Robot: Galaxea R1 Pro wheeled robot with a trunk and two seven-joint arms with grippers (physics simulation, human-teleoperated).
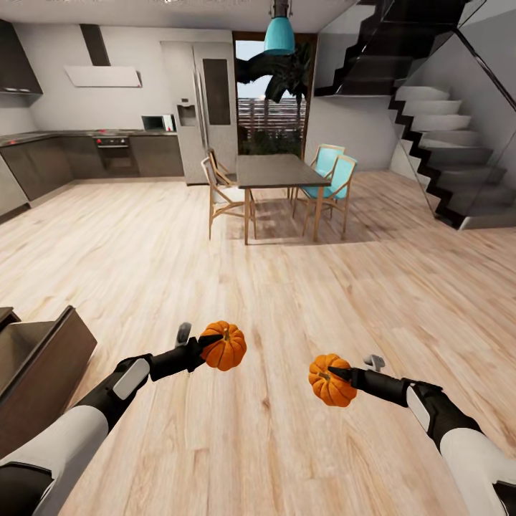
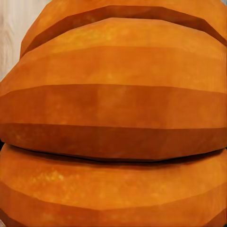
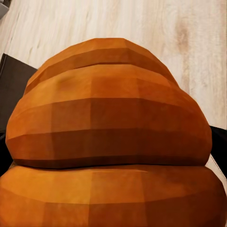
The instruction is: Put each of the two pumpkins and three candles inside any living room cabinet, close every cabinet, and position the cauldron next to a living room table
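Note:
Both arms are raised over the wood floor, each carrying an orange ribbed pumpkin. My left gripper (image 1: 209, 345) is shut on one pumpkin (image 1: 224, 346), whose ribs loom close in the left wrist view (image 2: 113, 118). My right gripper (image 1: 337, 374) is shut on the other pumpkin (image 1: 330, 380), seen close up in the right wrist view (image 3: 109, 142). A dark brown cabinet (image 1: 39, 365) with an open pale-lined top stands at the lower left, beside my left arm. The candles, the cauldron and the table are out of view.
A dark dining table (image 1: 278, 172) with wooden and teal chairs (image 1: 331, 179) stands ahead in the middle of the room. Kitchen cupboards (image 1: 86, 154) line the far left wall. A staircase (image 1: 444, 143) rises at the right. Wood floor (image 1: 272, 287) stretches between me and the dining table.

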